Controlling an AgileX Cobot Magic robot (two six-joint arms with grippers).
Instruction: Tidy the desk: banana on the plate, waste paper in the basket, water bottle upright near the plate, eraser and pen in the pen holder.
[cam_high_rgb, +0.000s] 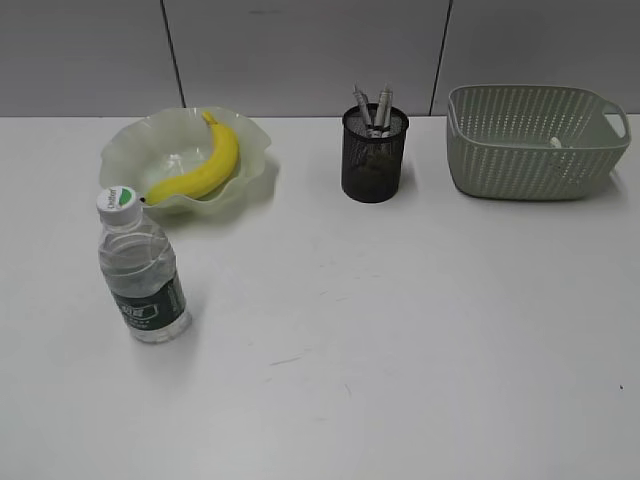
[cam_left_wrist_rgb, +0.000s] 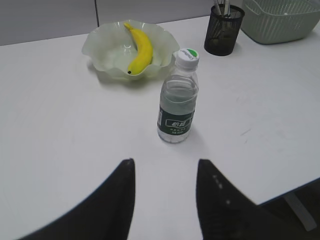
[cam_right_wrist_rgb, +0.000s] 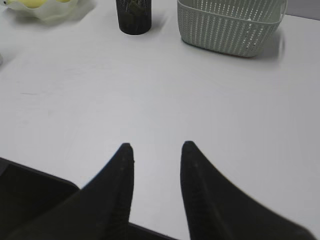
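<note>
The banana (cam_high_rgb: 205, 166) lies in the ruffled green plate (cam_high_rgb: 130, 150) at the back left; both also show in the left wrist view, banana (cam_left_wrist_rgb: 141, 47) and plate (cam_left_wrist_rgb: 105, 47). The water bottle (cam_high_rgb: 141, 272) stands upright in front of the plate, also seen in the left wrist view (cam_left_wrist_rgb: 177, 102). The pen holder (cam_high_rgb: 374, 155) holds pens (cam_high_rgb: 372, 108). The basket (cam_high_rgb: 530, 140) stands at the back right with a bit of white paper (cam_high_rgb: 556, 142) inside. My left gripper (cam_left_wrist_rgb: 165, 165) is open and empty, short of the bottle. My right gripper (cam_right_wrist_rgb: 157, 147) is open and empty over the desk (cam_right_wrist_rgb: 150, 90). The eraser is not visible.
Neither arm shows in the exterior view. A grey panelled wall (cam_high_rgb: 300, 50) runs behind the desk. The desk's front edge shows at the lower left of the right wrist view (cam_right_wrist_rgb: 40, 172).
</note>
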